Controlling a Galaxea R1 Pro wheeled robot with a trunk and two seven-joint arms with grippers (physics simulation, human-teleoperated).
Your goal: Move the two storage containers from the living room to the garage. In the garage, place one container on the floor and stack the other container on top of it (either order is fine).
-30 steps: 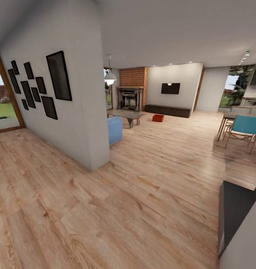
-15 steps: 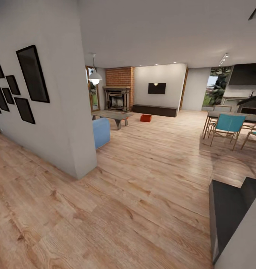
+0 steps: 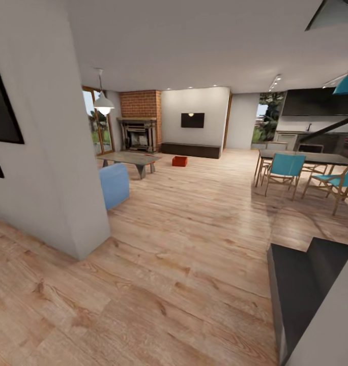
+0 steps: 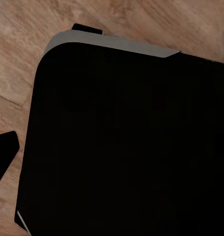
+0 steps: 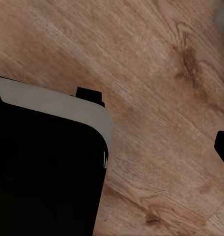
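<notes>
Where wood floor [image 3: 194,244] meets dark cabinet [image 3: 190,149], storage container [image 3: 179,161] sits far off.

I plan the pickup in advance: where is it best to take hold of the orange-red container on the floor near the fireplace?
The storage container sits flat on the wood floor, upright and far off. Probably best: come from above and close the claw over one low straight wall, near its middle. The rim is too small here to judge which wall is freest.

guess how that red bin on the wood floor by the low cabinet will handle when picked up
The bin looks boxy and squat, so probably rigid and unlikely to tip or roll. It sits flat on the floor. Too far away to judge weight or slipperiness.
</notes>
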